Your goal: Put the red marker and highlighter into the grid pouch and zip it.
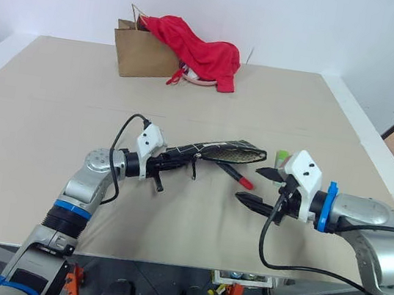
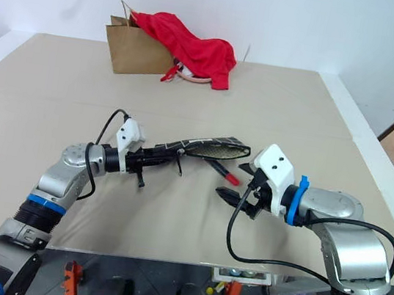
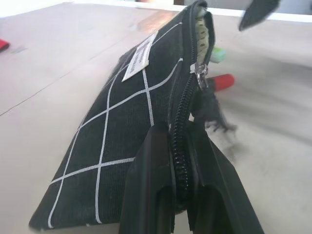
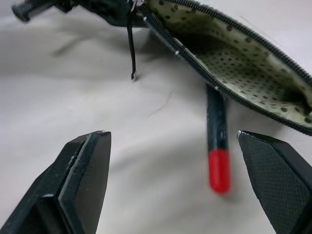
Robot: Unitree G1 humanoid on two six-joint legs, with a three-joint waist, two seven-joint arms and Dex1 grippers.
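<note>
**Pouch held open above the surface, marker lying beneath it**

The left hand [image 1: 168,159] is clamped on one end of the grid pouch [image 1: 215,151], holding it out level above the beige surface [image 1: 52,126] with its far end gaping open. The right hand [image 1: 259,190] hovers just to the right of the pouch, its two black fingers spread wide apart and holding nothing.

The red marker [image 1: 236,174] lies on the surface partly under the pouch's open end, its red tip pointing toward the right hand. The highlighter [image 1: 281,159] stands just beyond the right hand as a small light-green shape.

The head views alone take in the far edge of the surface, where a brown paper bag [image 1: 138,53] sits with a red cloth [image 1: 197,49] draped over it.

The left wrist view alone shows the pouch's outer face up close: black fabric with thin white grid lines, a small white label [image 3: 139,57] whose writing is too small to read, and the zipper running between the clamped fingers to a metal slider.

The right wrist view looks most closely into the pouch mouth, showing a pale lining with dark dots, and a black cord pull dangling from the zipper.
</note>
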